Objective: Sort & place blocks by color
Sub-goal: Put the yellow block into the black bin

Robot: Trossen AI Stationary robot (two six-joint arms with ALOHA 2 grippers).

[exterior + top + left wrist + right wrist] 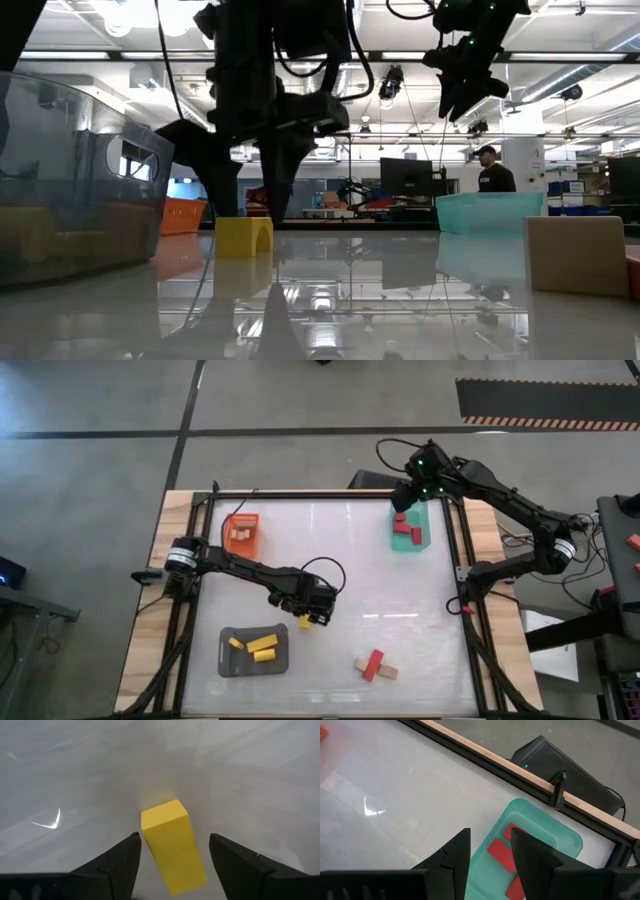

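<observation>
A yellow block (172,845) lies on the white table (400,610), near its middle. My left gripper (172,837) is open and low over the block, one finger on each side, with a gap showing at both. The low view shows the same straddle around the yellow block (245,237). My right gripper (490,834) is open and empty, high above the green tray (410,532), which holds red blocks (501,855). A grey tray (255,652) holds yellow blocks, and an orange tray (241,532) holds tan blocks. One red block (372,663) lies between two tan blocks near the table's near edge.
The grey tray sits just left of and nearer than my left gripper (308,617). A raised dark frame (455,560) runs round the table. A black box with a green light (555,765) stands beyond the far edge. A person (492,170) stands far off in the room.
</observation>
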